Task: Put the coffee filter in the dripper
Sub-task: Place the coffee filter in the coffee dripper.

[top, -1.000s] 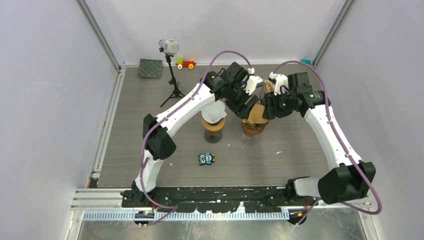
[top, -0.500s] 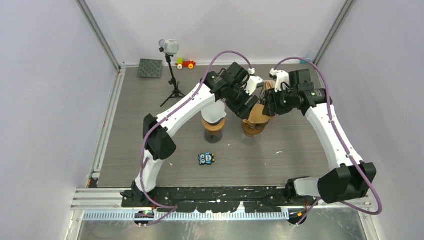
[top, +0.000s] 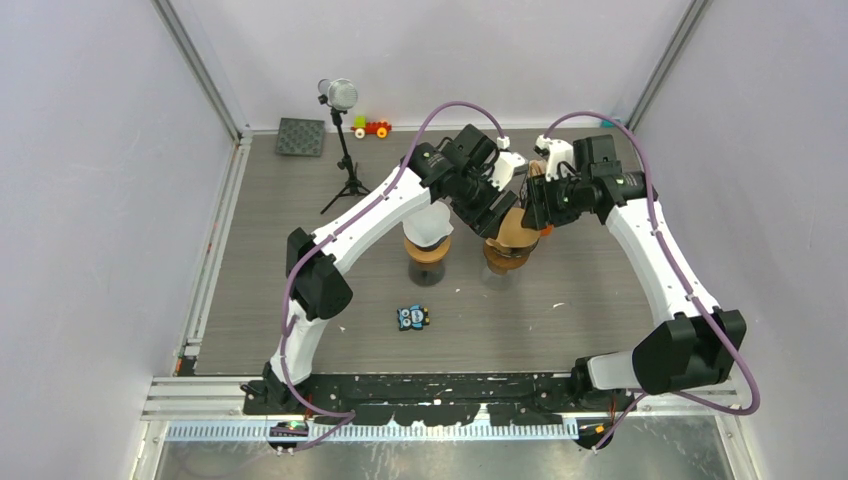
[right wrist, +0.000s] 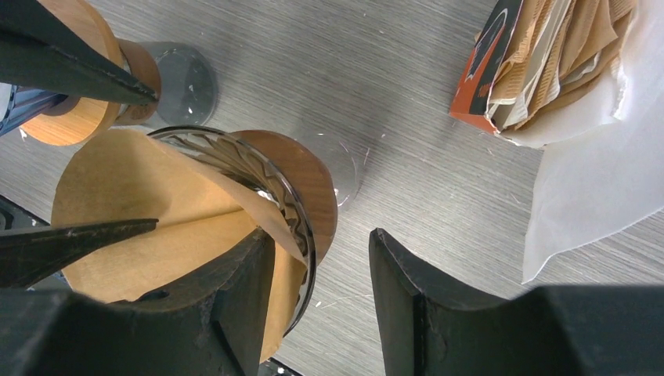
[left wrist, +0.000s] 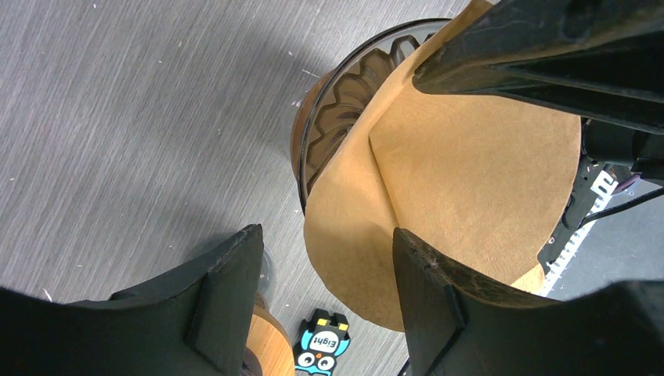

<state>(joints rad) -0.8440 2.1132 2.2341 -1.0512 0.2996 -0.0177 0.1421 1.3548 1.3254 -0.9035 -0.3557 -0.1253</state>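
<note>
The brown paper filter (left wrist: 470, 180) sits only partly in the glass dripper (left wrist: 344, 86), its cone tipped so that one side spills over the ribbed rim above the table (left wrist: 117, 117). The left gripper (left wrist: 325, 243) hangs at the filter's overhanging edge with its fingers apart and the paper showing in the gap. The right gripper (right wrist: 321, 239) has its fingers spread astride the dripper's rim, and the inner one may be touching the paper, though I cannot tell.
</note>
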